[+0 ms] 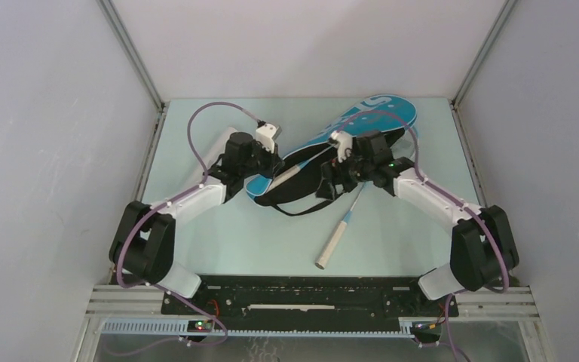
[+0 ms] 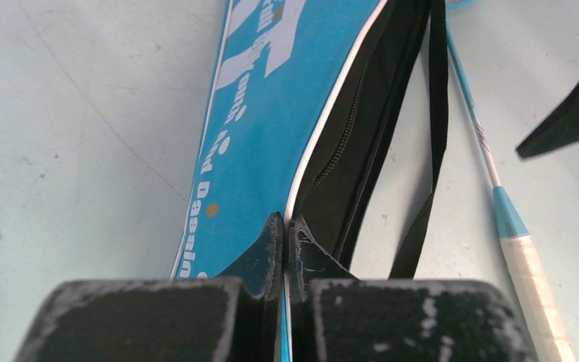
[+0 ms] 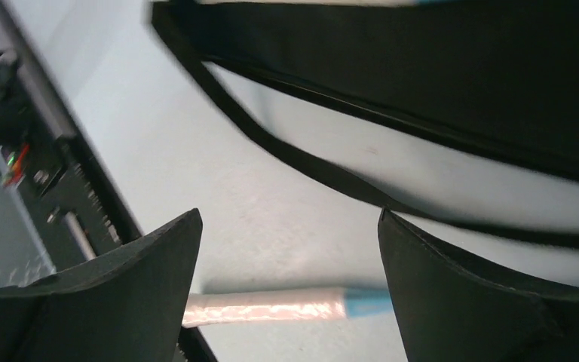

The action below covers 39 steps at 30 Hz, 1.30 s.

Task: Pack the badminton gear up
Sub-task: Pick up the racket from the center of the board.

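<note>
The blue racket bag (image 1: 377, 113) lies slantwise across the table, its black strap (image 1: 295, 209) looping toward me. My left gripper (image 1: 270, 167) is shut on the bag's white-piped edge (image 2: 324, 121) near its narrow end, beside the black zip opening. A light-blue racket with a white handle (image 1: 334, 243) lies on the table, its shaft running up under my right arm. A second white handle (image 1: 289, 173) shows at the bag's mouth. My right gripper (image 3: 286, 226) hangs open above the loose racket's handle (image 3: 271, 305), holding nothing. No shuttlecocks are in view, but a white tube lies partly hidden behind my left arm.
A black rail (image 1: 309, 296) with wiring runs along the table's near edge, close to the loose handle's end. White walls enclose the table on three sides. The strap (image 3: 309, 170) lies on the table just beyond my right fingers.
</note>
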Available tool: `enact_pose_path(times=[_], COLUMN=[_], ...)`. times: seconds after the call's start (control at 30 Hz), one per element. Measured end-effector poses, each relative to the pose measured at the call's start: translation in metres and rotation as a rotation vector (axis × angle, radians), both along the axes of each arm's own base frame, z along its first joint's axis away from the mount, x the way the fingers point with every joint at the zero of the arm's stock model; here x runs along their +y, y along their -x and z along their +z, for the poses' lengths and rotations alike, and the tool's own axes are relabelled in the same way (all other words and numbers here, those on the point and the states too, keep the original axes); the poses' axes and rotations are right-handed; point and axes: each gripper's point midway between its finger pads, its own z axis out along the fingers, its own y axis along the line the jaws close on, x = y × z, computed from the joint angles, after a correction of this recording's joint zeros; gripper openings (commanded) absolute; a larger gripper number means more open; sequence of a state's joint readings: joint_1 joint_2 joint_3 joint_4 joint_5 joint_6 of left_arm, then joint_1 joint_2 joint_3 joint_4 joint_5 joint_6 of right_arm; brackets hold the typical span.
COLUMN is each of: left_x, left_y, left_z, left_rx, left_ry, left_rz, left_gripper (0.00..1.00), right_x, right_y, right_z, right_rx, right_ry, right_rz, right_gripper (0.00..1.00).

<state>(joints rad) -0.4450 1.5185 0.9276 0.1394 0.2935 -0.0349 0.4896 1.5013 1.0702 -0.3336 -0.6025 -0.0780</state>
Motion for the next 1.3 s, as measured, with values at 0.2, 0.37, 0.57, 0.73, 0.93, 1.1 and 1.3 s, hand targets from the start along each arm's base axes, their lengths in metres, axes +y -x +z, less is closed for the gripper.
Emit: enact_pose_path(times=[0.2, 0.37, 0.57, 0.73, 0.93, 1.1, 1.3], left_x=[0.011, 0.021, 0.033, 0.035, 0.033, 0.030, 0.030], left_y=[-0.001, -0.005, -0.006, -0.003, 0.000, 0.002, 0.002], left_z=[0.013, 0.024, 0.027, 0.027, 0.026, 0.027, 0.028], left_rx=[-0.032, -0.028, -0.024, -0.024, -0.021, -0.020, -0.019], left_ry=[0.010, 0.053, 0.066, 0.068, 0.074, 0.082, 0.087], left_rz=[0.064, 0.119, 0.164, 0.164, 0.149, 0.134, 0.131], left_gripper=[0.00, 0.00, 0.00, 0.00, 0.00, 0.00, 0.00], right_x=[-0.071, -0.120, -0.148, -0.160, -0.166, -0.171, -0.185], right_y=[-0.038, -0.059, -0.079, -0.099, -0.125, -0.126, -0.125], right_z=[-0.032, -0.067, -0.107, -0.119, -0.119, -0.123, -0.128], right_rx=[0.077, 0.192, 0.318, 0.338, 0.326, 0.337, 0.350], right_ry=[0.082, 0.139, 0.199, 0.232, 0.264, 0.326, 0.424], right_rz=[-0.376, -0.624, -0.777, -0.847, -0.899, -0.929, -0.959], right_gripper=[0.87, 0.81, 0.77, 0.72, 0.59, 0.52, 0.40])
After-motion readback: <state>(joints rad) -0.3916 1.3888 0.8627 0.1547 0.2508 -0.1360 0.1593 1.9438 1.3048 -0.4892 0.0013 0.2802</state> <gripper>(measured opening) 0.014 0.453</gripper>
